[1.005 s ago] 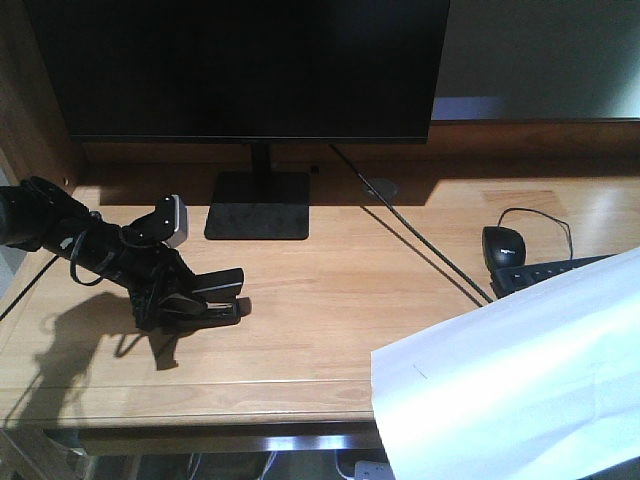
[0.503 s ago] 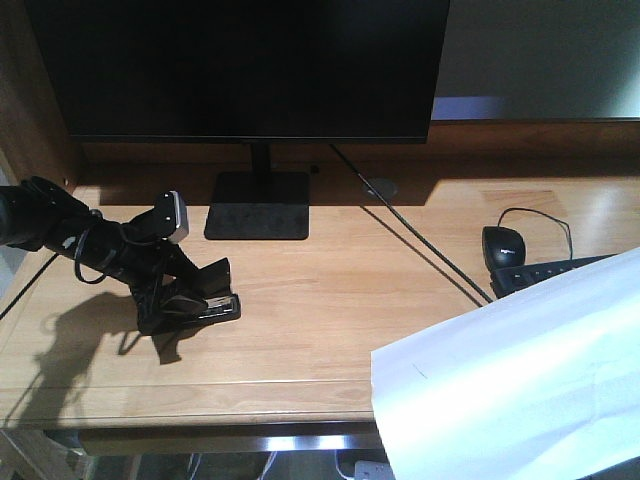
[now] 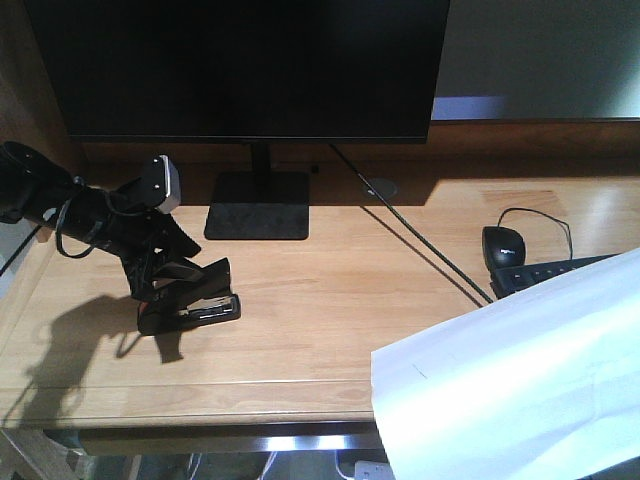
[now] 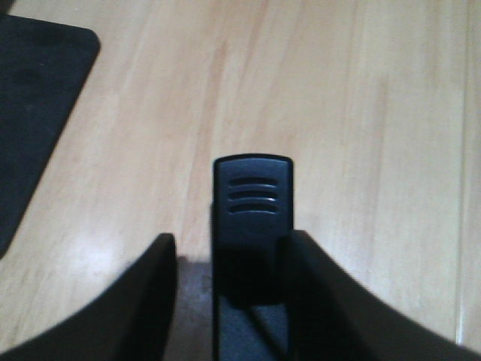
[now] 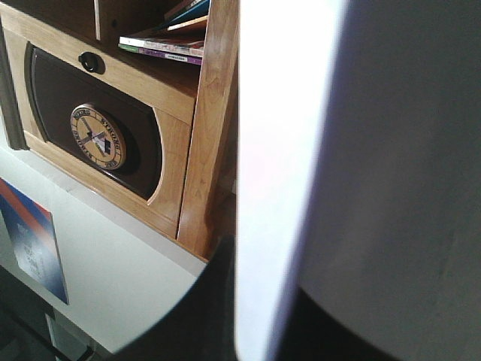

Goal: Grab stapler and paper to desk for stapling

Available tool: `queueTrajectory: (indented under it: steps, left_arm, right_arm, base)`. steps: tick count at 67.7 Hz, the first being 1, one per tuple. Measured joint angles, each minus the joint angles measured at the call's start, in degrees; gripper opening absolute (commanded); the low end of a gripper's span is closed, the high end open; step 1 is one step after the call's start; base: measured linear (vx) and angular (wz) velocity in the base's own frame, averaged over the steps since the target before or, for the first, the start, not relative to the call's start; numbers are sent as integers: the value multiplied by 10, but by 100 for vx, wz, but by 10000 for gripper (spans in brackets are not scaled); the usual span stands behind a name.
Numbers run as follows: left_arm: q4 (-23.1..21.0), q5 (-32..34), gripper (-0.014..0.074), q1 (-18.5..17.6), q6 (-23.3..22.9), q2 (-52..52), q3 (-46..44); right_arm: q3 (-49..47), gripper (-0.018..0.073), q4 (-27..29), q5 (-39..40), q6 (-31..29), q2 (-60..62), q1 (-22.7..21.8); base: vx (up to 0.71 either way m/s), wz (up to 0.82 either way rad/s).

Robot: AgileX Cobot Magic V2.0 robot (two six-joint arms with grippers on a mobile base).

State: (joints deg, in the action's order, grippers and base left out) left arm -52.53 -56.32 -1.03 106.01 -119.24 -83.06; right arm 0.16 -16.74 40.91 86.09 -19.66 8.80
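Front view: the small black desktop stapler (image 3: 190, 308) lies flat on the light wooden plank desk (image 3: 330, 290), left of centre and just in front of the black square monitor stand (image 3: 258, 205). The left gripper (image 3: 165, 290) hangs at the stapler's rear end, tilted down, with a white-grey wrist cam (image 3: 165, 185) on top. How wide it's spread can't be read from here. The left wrist view settles that: the stapler's ribbed black end (image 4: 252, 203) pokes out between the 2 dark fingers (image 4: 150, 301). A strip of shadowed desk (image 4: 338, 113) shows on the left side, so the jaws are apart and not clamping. A corner of the stand (image 4: 30, 98) sits top left.

The plain white sheet of paper (image 3: 510, 380) is up off the desk at bottom right, tilted, and hides the right arm in the front view. The right wrist view gives the sheet's edge (image 5: 278, 150), running down into the right gripper (image 5: 263, 316), dark fingers on both sides, apparently pinched on it.

Room: big black monitor (image 3: 240, 60) at the back, a black mouse (image 3: 503, 245) and a black keyboard (image 3: 545, 272) at right, and a dark cable (image 3: 420, 245) across the top. Only the right wrist view shows the wooden cabinet (image 5: 188, 113) with a round emblem (image 5: 99, 137), books (image 5: 165, 41) above.
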Motion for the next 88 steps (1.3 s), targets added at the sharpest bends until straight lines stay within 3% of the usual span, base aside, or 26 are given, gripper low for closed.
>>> queueTrajectory:
  steps: [8, 88]
  left_arm:
    - [0, -3, -10, 0, -3, -1, 0]
    - [0, -28, -7, 0, -4, -5, 0]
  right_arm:
    - [0, -5, 0, 0, 0, 0, 0]
    - [0, -5, 0, 0, 0, 0, 0]
  base:
    - [0, 0]
    - [0, 0]
